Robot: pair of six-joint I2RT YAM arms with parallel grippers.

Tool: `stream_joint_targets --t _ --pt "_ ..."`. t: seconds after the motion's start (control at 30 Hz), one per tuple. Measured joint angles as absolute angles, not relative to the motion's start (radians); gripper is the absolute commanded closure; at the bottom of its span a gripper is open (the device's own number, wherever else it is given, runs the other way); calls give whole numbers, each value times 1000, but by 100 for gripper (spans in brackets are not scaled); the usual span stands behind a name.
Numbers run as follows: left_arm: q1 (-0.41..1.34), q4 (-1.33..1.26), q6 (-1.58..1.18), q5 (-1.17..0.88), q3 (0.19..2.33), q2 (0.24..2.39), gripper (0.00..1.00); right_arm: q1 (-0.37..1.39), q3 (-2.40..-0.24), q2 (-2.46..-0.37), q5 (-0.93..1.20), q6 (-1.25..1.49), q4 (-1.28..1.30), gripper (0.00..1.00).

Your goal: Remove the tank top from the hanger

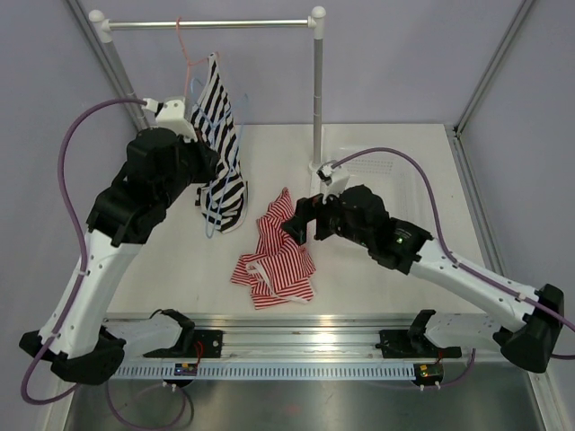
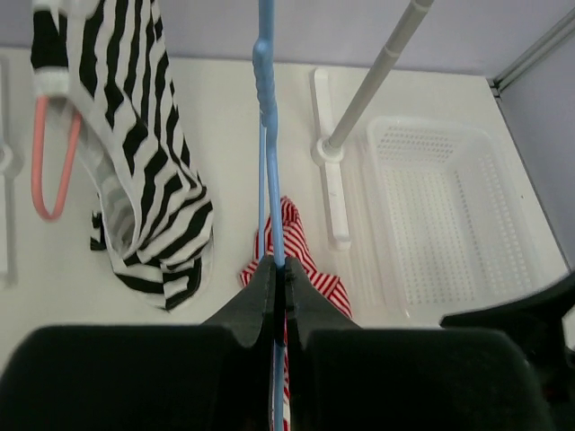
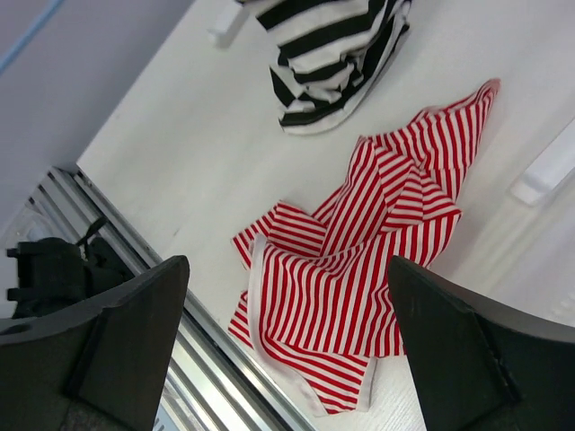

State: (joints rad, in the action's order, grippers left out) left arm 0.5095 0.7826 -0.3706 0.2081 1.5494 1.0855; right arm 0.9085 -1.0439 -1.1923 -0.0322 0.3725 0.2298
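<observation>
— From above, where's the tank top [image 1: 274, 256]?

— Off the rack, crumpled on the surface [image 1: 171, 260], in front of the post [image 1: 317, 99] and a little to its left. The right hand [image 1: 296, 229] hovers at the edge nearest the post, fingers spread wide, holding nothing.

— And the left arm [image 1: 148, 184]?

— Raised well left of the post, up by the striped top [image 1: 220, 148] that hangs from the rail [image 1: 207, 24]. I can make out its hand from up here.

— The left wrist camera, then?

— There the left hand [image 2: 277, 274] is pinched tight on the hanger [image 2: 266, 108], a thin blue wire running straight up from between the fingers. The tank top is off it. A bit of red stripe shows on the surface just past the fingertips, in front of the post's foot. Left of the post the striped top hangs on a pink hanger [image 2: 49, 171]. Right of the post sits a white basket [image 2: 440, 215].

— Right wrist camera?

— Its two fingers [image 3: 117, 341] stand far apart at the bottom corners. The tank top lies spread below, between and beyond them, and I can't tell that either one touches it. The striped top's hem shows past it, farther out.
</observation>
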Motion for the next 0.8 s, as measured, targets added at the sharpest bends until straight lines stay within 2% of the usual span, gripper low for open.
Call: stream_joint_targets --t 0.27,0.43,0.6,0.8 --pt "500 907 -258 230 2051 1435 100 909 -1044 -1054 -91 353 273 1" --pt "477 927 -206 229 2276 1609 100 909 -1027 -1018 -113 352 311 0" --pt "431 892 -170 185 2324 1691 100 908 -1020 -988 -113 352 335 1" --pt "387 790 -106 142 2288 1739 100 909 -995 -947 -112 353 344 1"
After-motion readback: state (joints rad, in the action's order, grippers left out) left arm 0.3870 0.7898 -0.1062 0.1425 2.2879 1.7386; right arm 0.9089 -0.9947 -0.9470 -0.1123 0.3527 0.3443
